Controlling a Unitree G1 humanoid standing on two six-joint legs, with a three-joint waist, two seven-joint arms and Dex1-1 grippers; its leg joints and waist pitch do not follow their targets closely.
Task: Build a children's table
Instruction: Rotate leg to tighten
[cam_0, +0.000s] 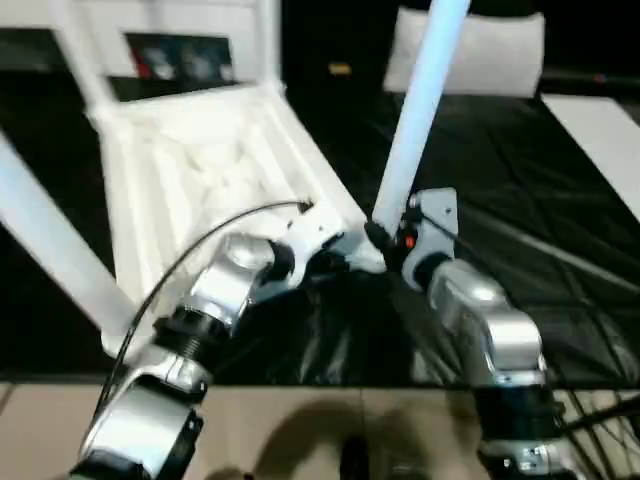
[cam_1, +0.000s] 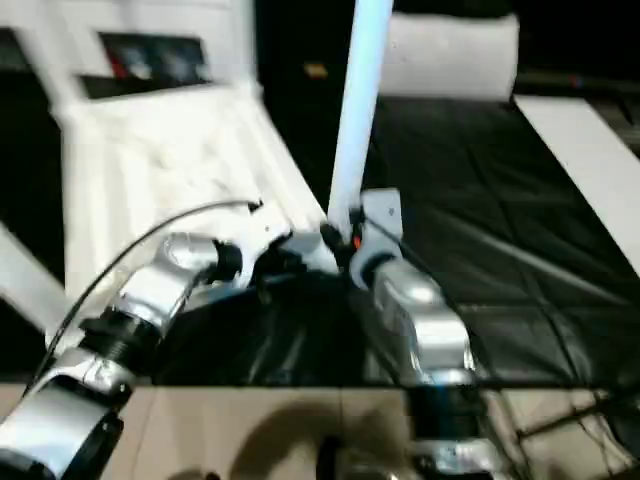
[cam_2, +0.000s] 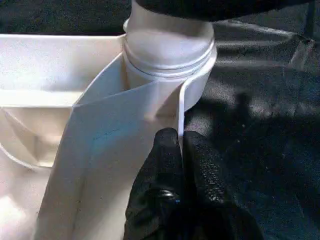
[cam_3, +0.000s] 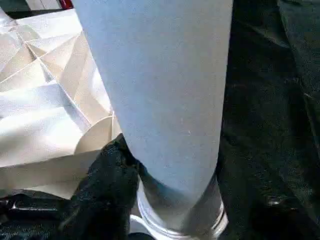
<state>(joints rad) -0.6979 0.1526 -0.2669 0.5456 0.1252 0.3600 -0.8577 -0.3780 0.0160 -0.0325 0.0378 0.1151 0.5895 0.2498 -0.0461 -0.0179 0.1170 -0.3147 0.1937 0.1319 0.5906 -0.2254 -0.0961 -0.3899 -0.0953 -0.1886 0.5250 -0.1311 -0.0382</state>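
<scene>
The children's table lies upside down on black sheeting, its ribbed white top (cam_0: 200, 160) facing up. A long white leg (cam_0: 420, 100) stands in the near right corner socket (cam_2: 170, 50). My right gripper (cam_0: 385, 240) is shut on this leg just above the socket, and one black finger (cam_3: 107, 185) presses its side. My left gripper (cam_2: 181, 145) is shut on the thin rim wall of the top, right beside that socket. Another leg (cam_0: 50, 240) slants up at the left, and two more (cam_0: 85, 50) rise at the far corners.
A white cushion (cam_0: 470, 50) lies at the back right and a white board (cam_0: 600, 130) at the right edge. Black sheeting (cam_0: 520, 180) covers the work surface around the table. Tan floor (cam_0: 300, 420) and cables (cam_0: 590, 420) are close to my body.
</scene>
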